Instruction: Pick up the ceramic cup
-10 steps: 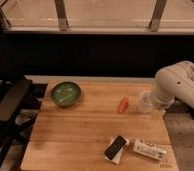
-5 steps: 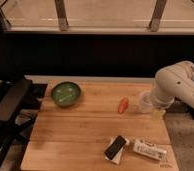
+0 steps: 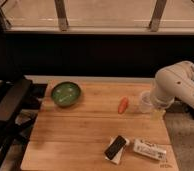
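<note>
Nothing had visibly shifted since the earlier frames. The gripper [image 3: 154, 103] hung well above the desk [image 3: 80, 130], and I could not tell how wide it stood. Near it stood the ceramic cup [image 3: 144, 102], upright, small, pale, faintly translucent and plain. It was probably light, rigid, slick and breakable, so a gentle hold across its walls near the rim seemed best.

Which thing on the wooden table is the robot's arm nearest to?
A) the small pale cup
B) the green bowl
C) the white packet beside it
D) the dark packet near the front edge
A: the gripper is at the table's right side, near the ceramic cup, while the green bowl sits far off at the left and the dark packet lies at the front.
</note>
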Motion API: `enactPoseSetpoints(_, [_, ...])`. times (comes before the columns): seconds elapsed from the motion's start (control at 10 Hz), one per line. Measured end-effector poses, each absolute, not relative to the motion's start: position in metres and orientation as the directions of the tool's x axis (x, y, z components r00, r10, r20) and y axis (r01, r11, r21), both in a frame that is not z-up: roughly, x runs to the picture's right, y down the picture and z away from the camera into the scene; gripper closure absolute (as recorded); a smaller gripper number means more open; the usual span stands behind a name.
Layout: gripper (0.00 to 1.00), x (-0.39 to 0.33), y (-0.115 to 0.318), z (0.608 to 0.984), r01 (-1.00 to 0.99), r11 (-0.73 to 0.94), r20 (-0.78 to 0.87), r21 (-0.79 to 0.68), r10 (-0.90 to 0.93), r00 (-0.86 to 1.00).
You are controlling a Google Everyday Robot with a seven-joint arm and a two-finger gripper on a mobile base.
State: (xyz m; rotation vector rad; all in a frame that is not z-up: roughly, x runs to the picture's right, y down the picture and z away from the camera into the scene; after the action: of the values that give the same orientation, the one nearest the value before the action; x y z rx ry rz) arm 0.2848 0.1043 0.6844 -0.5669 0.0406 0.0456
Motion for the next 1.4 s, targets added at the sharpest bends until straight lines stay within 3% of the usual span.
enactPoseSetpoints(0.3, [0.35,0.286,0.103,0.687,-0.057,0.843,-0.051,-0.535,0.035,0.998])
enactPoseSetpoints(1.4, [0.35,0.299,0.083,0.754,-0.039,0.822,-0.026,-0.568,0.029,0.999])
